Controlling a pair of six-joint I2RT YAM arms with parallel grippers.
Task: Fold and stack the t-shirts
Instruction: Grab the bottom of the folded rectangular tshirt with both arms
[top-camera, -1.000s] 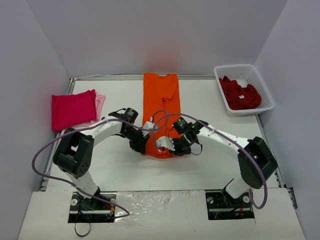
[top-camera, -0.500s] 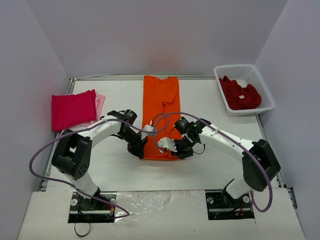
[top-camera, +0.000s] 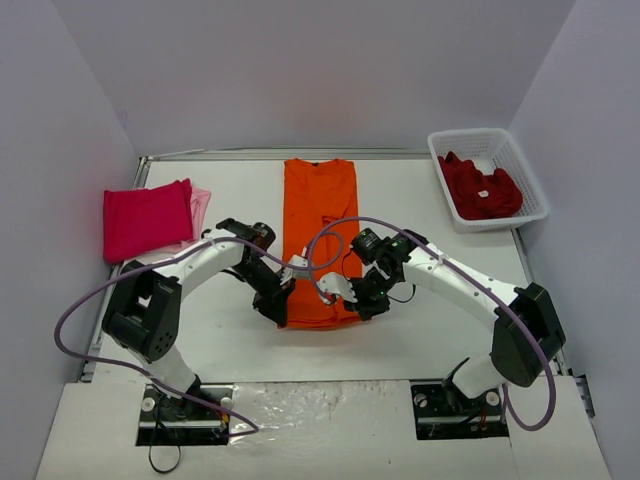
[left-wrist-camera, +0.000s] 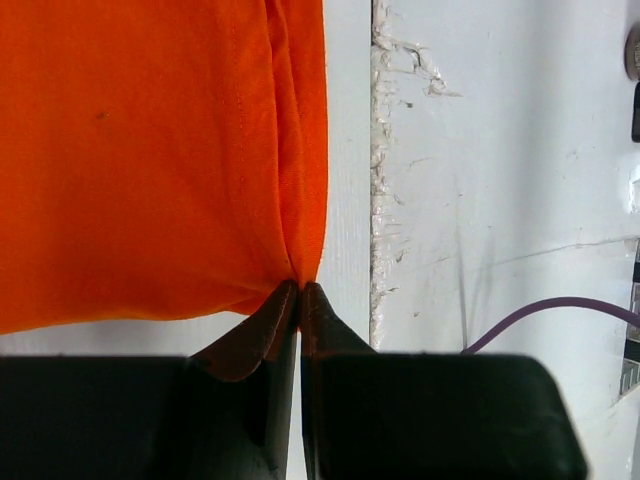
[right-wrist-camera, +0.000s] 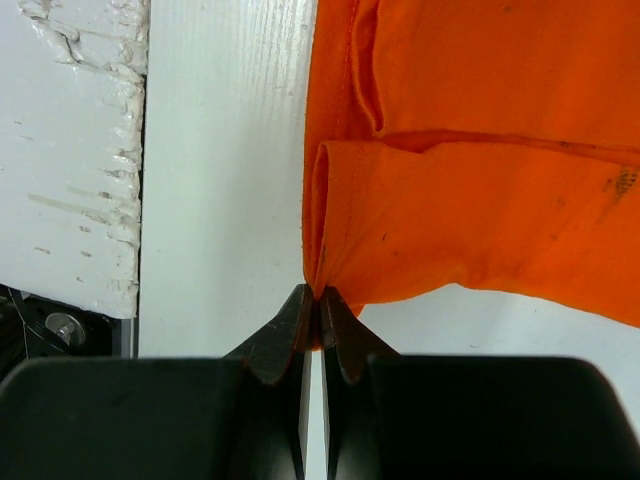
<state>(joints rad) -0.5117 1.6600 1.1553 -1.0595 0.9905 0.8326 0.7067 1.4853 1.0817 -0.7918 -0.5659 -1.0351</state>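
While the left pincer (left-wrist-camera: 300, 290) is clamped shut on the near left corner of the orange t-shirt (top-camera: 318, 200), the right pincer (right-wrist-camera: 318, 292) pinches the near right corner. The shirt lies lengthwise along mid-worktop (top-camera: 240, 190). Light, limp cloth will likely sag, so corners, with all layers caught together, seem the best hold.

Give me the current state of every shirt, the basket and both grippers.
orange t-shirt: long narrow strip, near corners pinched
magenta-pink t-shirt: folded, top of the left stack
pale pink t-shirt: beneath it, edge showing
basket: upright, far right
dark red t-shirts: crumpled inside it
left gripper: shut on the orange t-shirt's near-left corner
right gripper: shut on its near-right corner
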